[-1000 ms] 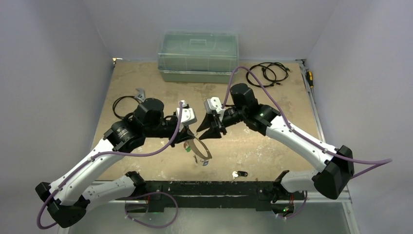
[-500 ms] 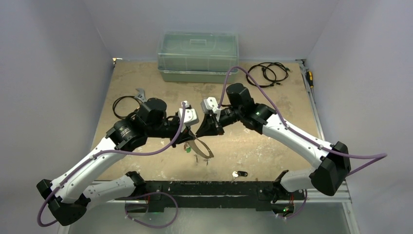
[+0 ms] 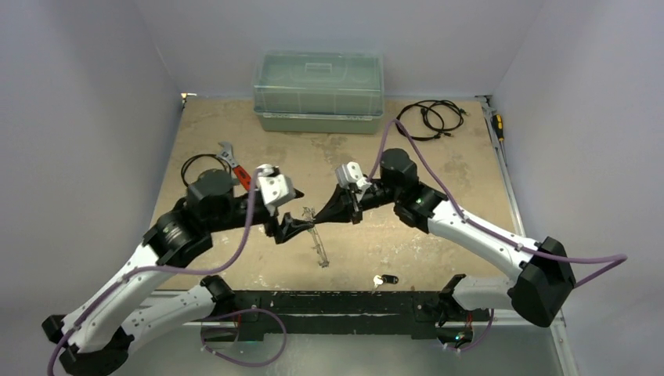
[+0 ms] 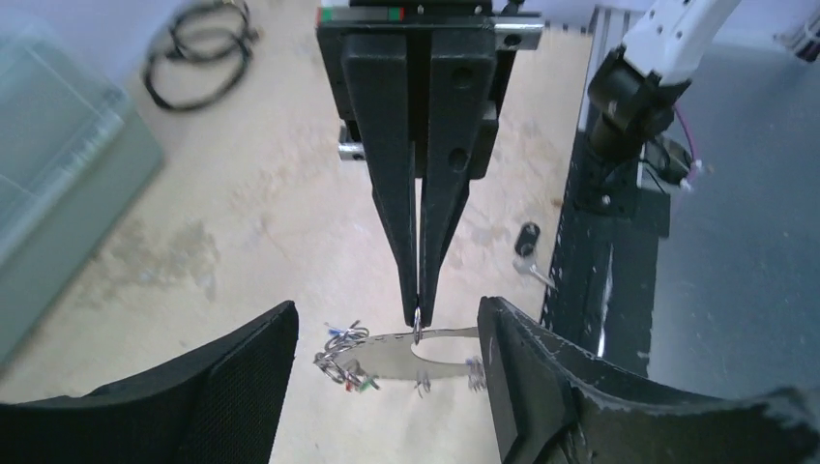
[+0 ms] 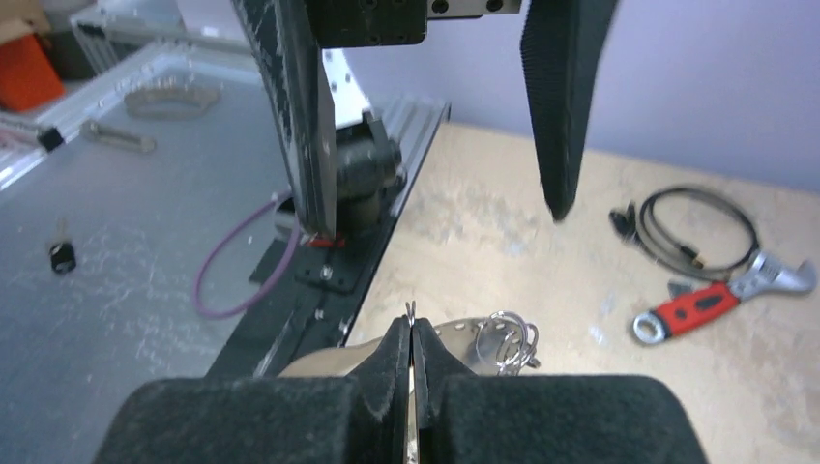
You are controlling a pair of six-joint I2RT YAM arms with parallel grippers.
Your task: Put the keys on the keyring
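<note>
Matt, ribbed black jaws; between them a glossy, flat silver metal crescent keyring [image 4: 392,355]; below them, a scuffed tan table [image 3: 438,157], possibly wood.

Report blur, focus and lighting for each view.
Top external: even, soft light over the table, no glare, sharp but for the blurred left arm. Left wrist: the keyring and keys are smeared; the right gripper is crisp. Right wrist: near parts of the right gripper look soft; the wrench is slightly blurred.
</note>
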